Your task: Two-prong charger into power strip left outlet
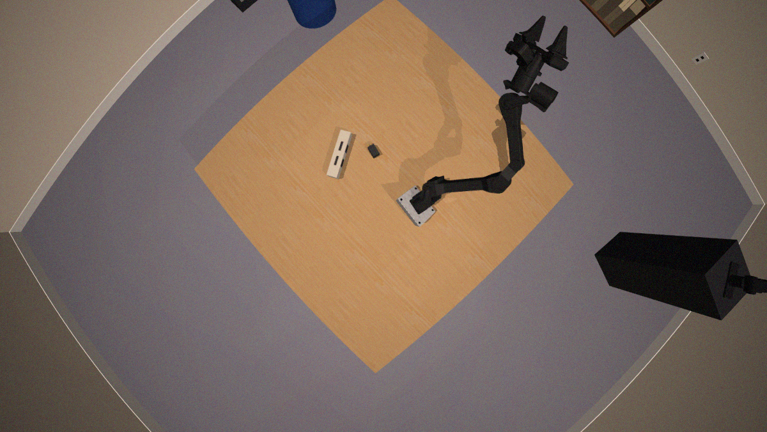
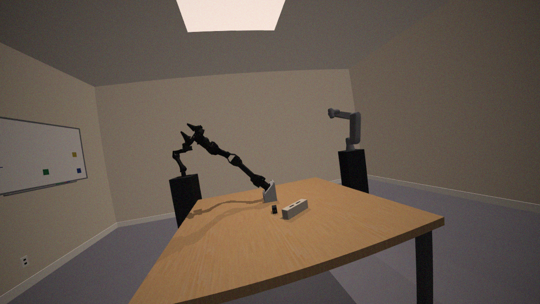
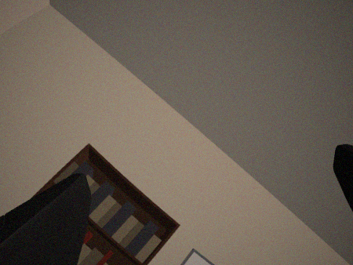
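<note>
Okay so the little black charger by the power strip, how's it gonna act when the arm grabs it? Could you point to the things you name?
The charger (image 1: 373, 150) (image 2: 274, 209) looks like a compact, boxy block, so it should stay stiff when squeezed. Its flat sides make rolling unlikely. Being so small beside the power strip (image 1: 339, 154) (image 2: 294, 209), it's probably light and might skid if nudged.

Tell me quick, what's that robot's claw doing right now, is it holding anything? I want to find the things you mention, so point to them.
Gripper (image 1: 552, 23) (image 2: 184, 129) (image 3: 215, 173): open wide, holding nothing.

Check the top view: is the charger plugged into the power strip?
No, the charger lies on the table beside the power strip, with a strip of bare wood between them.
</note>
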Controlling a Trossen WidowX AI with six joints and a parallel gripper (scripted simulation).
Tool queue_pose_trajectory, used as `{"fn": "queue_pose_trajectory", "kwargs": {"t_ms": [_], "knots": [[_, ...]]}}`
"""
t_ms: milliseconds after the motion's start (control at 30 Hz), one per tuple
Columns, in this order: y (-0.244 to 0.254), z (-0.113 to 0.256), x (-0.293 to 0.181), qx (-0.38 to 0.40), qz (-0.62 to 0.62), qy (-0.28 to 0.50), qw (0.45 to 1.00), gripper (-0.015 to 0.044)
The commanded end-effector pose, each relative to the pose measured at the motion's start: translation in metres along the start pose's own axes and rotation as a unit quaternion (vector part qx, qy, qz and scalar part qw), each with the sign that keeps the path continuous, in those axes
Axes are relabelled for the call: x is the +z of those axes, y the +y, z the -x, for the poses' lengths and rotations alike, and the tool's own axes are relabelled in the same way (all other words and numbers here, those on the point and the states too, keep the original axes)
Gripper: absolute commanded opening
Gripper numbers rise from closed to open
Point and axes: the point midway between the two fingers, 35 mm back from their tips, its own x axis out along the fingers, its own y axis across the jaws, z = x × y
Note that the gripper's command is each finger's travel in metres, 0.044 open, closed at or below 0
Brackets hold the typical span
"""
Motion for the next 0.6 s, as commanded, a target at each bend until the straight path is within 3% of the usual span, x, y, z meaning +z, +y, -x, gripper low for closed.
{"fn": "queue_pose_trajectory", "kwargs": {"t_ms": [0, 567], "knots": [[0.037, 0.002, 0.025, 0.057, -0.060, -0.022, 0.996, 0.0440], [0.167, 0.043, 0.130, 0.288, -0.276, -0.062, 0.915, 0.0440]]}}
